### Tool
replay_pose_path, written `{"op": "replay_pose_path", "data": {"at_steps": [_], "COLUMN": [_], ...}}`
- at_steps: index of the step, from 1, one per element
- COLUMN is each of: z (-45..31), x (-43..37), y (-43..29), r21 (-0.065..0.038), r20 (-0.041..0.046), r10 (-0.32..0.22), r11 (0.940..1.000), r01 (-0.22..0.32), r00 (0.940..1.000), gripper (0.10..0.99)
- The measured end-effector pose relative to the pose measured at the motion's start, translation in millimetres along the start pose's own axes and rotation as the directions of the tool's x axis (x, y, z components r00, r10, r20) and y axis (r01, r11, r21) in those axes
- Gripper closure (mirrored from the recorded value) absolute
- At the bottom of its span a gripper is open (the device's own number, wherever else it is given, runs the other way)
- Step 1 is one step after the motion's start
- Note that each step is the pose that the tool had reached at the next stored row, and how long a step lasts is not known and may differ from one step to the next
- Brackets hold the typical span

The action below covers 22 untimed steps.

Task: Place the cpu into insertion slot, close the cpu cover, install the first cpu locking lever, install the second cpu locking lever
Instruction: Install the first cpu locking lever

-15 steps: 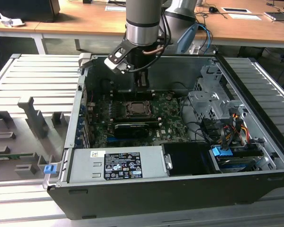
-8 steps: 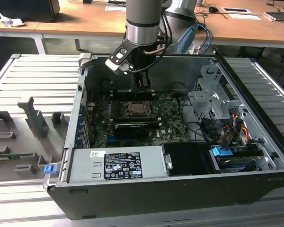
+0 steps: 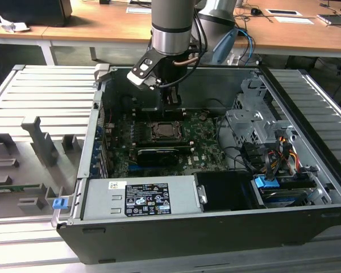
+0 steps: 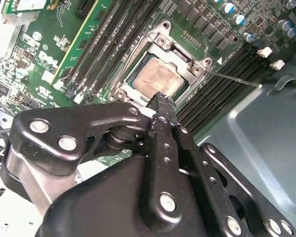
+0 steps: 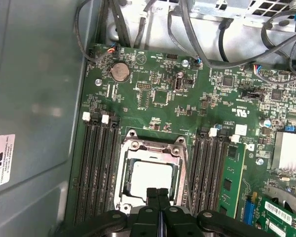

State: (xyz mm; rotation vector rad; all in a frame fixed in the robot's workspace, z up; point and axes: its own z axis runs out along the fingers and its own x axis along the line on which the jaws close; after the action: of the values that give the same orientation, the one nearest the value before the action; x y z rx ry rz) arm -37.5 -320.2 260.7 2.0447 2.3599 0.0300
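— Where is the cpu to be found?
— The cpu (image 4: 157,79) is seen lying flat in the slot (image 5: 130,134), dull grey face up, on the green board (image 5: 158,94) inside the open case (image 3: 216,85).

— And the cover?
— The cover (image 4: 183,69) is laid down over the slot, and the cpu is framed by its square opening. A thin metal rod (image 4: 234,79) is seen jutting from one corner of the slot toward the case wall. Whether it is latched cannot be told.

— How is the hand held?
— The hand (image 5: 158,191) is pressed together, and nothing is pinched in it. In both wrist views it is seen at the edge of the slot, just beside the cpu. Whether anything is touched cannot be told. In the exterior view the hand (image 3: 171,101) is hung from the arm (image 3: 170,28) over the board, just beyond the slot.

— What is set around the slot?
— Long black memory rows (image 5: 96,168) are ranged on both sides of it. A coin cell (image 5: 120,71) is seated on the board, well apart from it. In the exterior view a black block (image 3: 157,154) is seen just on the near side of the slot, and a labelled grey box (image 3: 142,198) is fitted along the near wall of the case.

— And the case itself?
— It is laid open on a grey ribbed table (image 3: 40,91).
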Motion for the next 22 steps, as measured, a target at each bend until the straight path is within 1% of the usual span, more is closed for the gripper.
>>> {"op": "replay_pose_path", "data": {"at_steps": [2,4,5,6,8,9,12,15,17,19,22], "z": [0.1,0.3,0.4,0.7,0.9,0.9,1.0,0.9,-0.5,-4.1,-5.3], "x": [0.0,0.0,0.0,0.1,0.1,0.1,0.1,-0.1,-0.2,-0.2,-0.2], "y": [-0.2,-0.5,-0.6,-0.7,-0.7,-0.6,-0.6,-0.6,-0.6,-0.5,-0.5], "r21": [0.0,0.0,0.0,0.0,0.0,-0.001,-0.001,-0.001,-0.001,-0.001,-0.001], "r20": [-0.0005,-0.0011,-0.0017,-0.0026,-0.0035,-0.0042,-0.0054,-0.0061,-0.0059,-0.0061,-0.0064], "r10": [-0.014,-0.043,-0.066,-0.095,-0.133,-0.156,-0.202,-0.224,-0.227,-0.227,-0.231], "r11": [0.9999,0.9991,0.9978,0.9954,0.9912,0.9878,0.9794,0.9745,0.9739,0.9739,0.973], "r01": [0.014,0.043,0.066,0.095,0.133,0.156,0.202,0.224,0.227,0.227,0.231], "r00": [0.9999,0.9991,0.9978,0.9954,0.9912,0.9877,0.9794,0.9745,0.9739,0.9739,0.973], "gripper": [0.98,0.98,0.98,0.98,0.98,0.98,0.98,0.98,0.98,0.98,0.98]}}
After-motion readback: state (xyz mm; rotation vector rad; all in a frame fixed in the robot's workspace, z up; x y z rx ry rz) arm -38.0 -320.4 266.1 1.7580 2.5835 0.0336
